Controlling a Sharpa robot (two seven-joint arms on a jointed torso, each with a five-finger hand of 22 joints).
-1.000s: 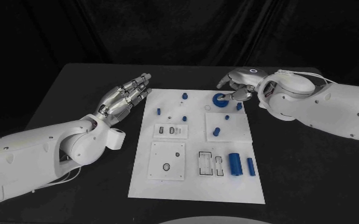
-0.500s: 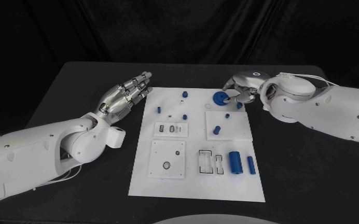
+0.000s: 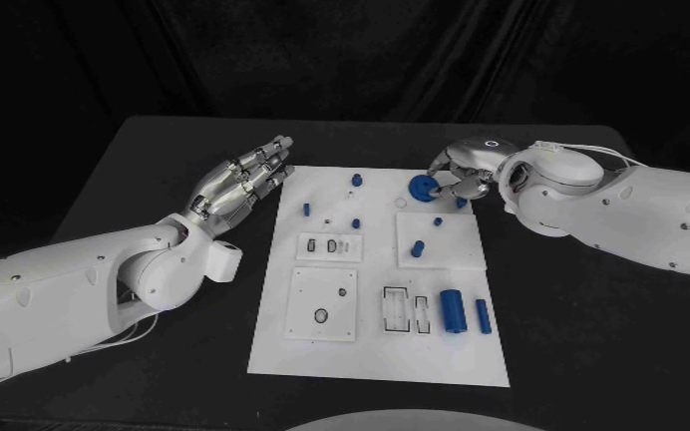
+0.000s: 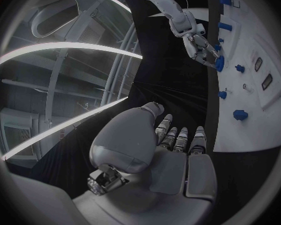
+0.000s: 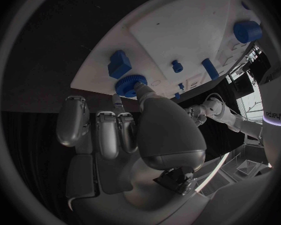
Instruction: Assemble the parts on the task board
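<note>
Our right hand (image 3: pixel 463 174) is pinching the blue gear (image 3: pixel 423 190) at the far edge of the task board (image 3: pixel 377 351) (left hand (image 3: pixel 244 182) hangs open, fingers spread, beside the board), so we'd keep that gear level and seat it gently.

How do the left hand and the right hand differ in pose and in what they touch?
The left hand lies beside the board, over the black table, its fingers straight and holding nothing; the right hand is at the board's far edge with its fingers bent. The left hand touches no part; the right hand's fingers touch the blue round part, and the right wrist view shows a fingertip on its rim. Both are silver hands on white arms.
</note>
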